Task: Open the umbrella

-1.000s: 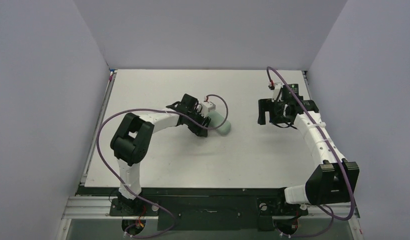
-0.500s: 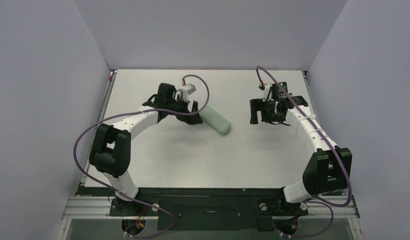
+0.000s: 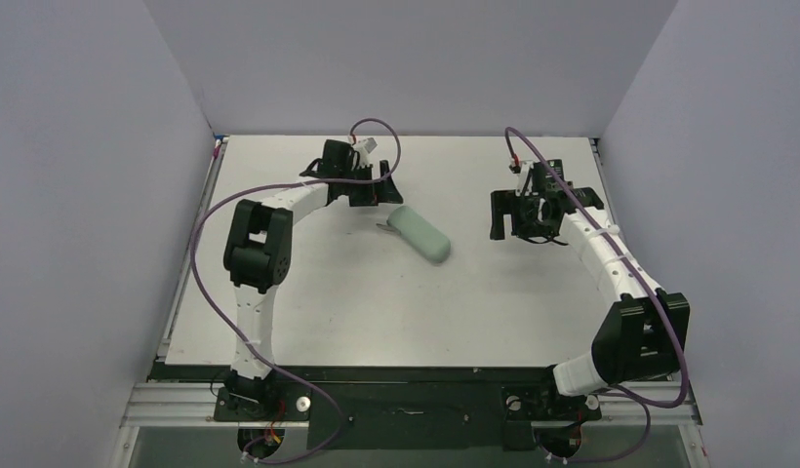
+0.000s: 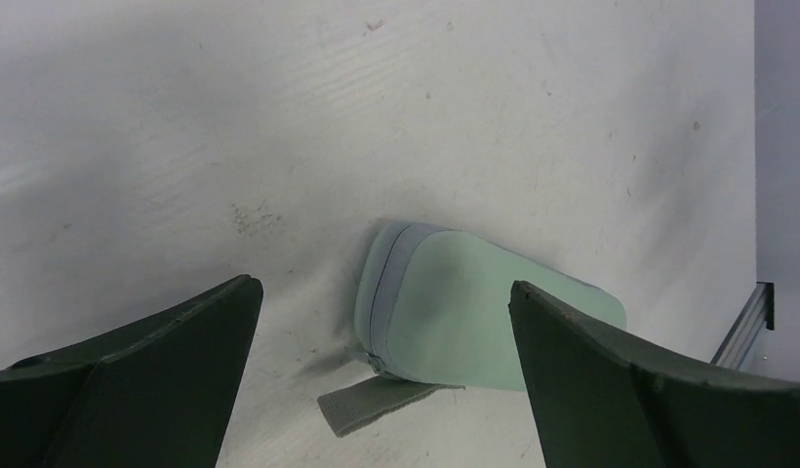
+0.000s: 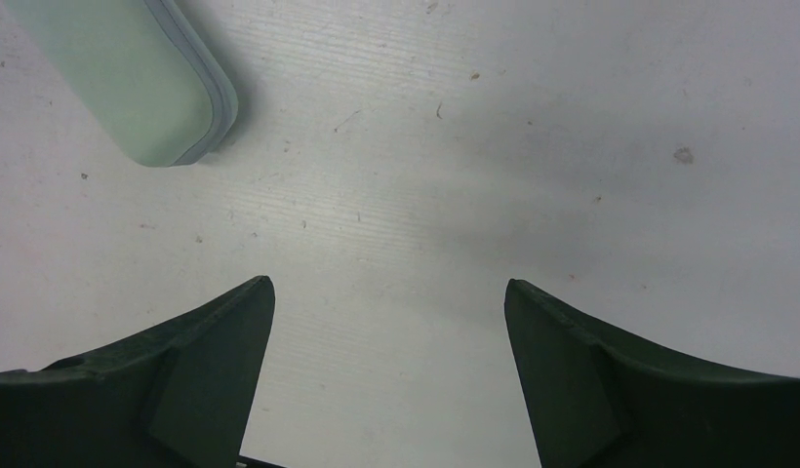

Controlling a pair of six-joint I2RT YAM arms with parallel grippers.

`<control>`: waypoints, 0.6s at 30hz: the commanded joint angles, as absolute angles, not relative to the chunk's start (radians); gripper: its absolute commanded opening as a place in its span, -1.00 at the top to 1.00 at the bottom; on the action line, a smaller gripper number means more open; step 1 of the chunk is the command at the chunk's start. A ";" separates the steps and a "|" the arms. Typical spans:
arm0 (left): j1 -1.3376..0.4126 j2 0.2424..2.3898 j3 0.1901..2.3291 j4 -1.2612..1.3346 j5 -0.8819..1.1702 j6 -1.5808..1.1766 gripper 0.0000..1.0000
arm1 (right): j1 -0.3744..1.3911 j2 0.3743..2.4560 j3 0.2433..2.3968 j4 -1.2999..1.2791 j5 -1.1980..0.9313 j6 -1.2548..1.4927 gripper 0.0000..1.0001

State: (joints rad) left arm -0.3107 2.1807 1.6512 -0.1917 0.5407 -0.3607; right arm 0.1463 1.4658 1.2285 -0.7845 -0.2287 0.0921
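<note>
The umbrella (image 3: 421,234) lies packed on the white table as a pale-green oblong capsule, slanting from upper left to lower right. A grey strap (image 4: 377,408) sticks out at its zipped end. My left gripper (image 3: 374,187) hovers just behind and left of that end, open, nothing between its fingers; in the left wrist view the umbrella (image 4: 474,310) shows between the fingertips, apart from both. My right gripper (image 3: 518,222) stands open to the right of the capsule, over bare table. The umbrella's (image 5: 133,78) other end shows at the upper left of the right wrist view.
Grey walls enclose the table (image 3: 377,322) on three sides. A metal rail (image 3: 196,244) runs along its left edge. Purple cables loop over both arms. Both arm bases are bolted to the black bar (image 3: 406,409) at the near edge.
My left gripper let go of the capsule, opened wide and drew back toward the far left. The capsule stays lying on the table. My right gripper shifted slightly left.
</note>
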 commanded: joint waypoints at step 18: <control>-0.543 1.916 1.101 0.211 0.649 -0.493 -0.07 | 0.129 1.397 1.250 -0.899 -0.149 -0.100 -0.65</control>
State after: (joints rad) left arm -0.4934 2.0159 1.1622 0.1307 0.6556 -0.5217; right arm 0.1307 1.4006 1.2270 -0.8814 -0.1516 -0.0448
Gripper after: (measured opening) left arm 0.585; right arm 0.829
